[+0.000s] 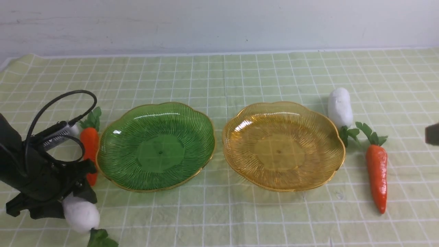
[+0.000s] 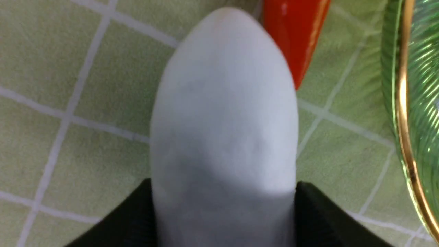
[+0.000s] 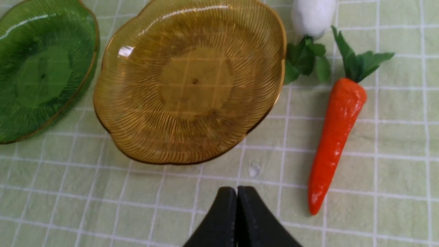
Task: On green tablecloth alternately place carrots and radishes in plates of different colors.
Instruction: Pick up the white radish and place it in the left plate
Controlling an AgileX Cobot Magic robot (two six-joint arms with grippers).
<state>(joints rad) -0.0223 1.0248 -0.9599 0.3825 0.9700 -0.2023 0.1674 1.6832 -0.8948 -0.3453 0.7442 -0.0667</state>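
My left gripper (image 1: 73, 203) is shut on a white radish (image 1: 81, 214) at the front left, low over the green tablecloth (image 1: 219, 212). In the left wrist view the radish (image 2: 223, 113) fills the gap between both black fingers (image 2: 324, 216). A carrot (image 1: 90, 144) lies between that radish and the green plate (image 1: 113, 171). The amber plate (image 1: 240, 164) stands to its right, and both plates hold nothing. The second radish (image 1: 340, 106) and second carrot (image 1: 377, 171) lie right of the amber plate. My right gripper (image 3: 236, 192) is shut and empty, hovering at the far right, beyond the right carrot.
A pale wall (image 1: 219, 24) runs along the table's far edge. Black cables (image 1: 58, 103) loop above the left wrist. A dark part of the right arm (image 1: 432, 134) shows at the right edge. A small wet-looking spot (image 3: 254, 169) marks the cloth near the amber plate.
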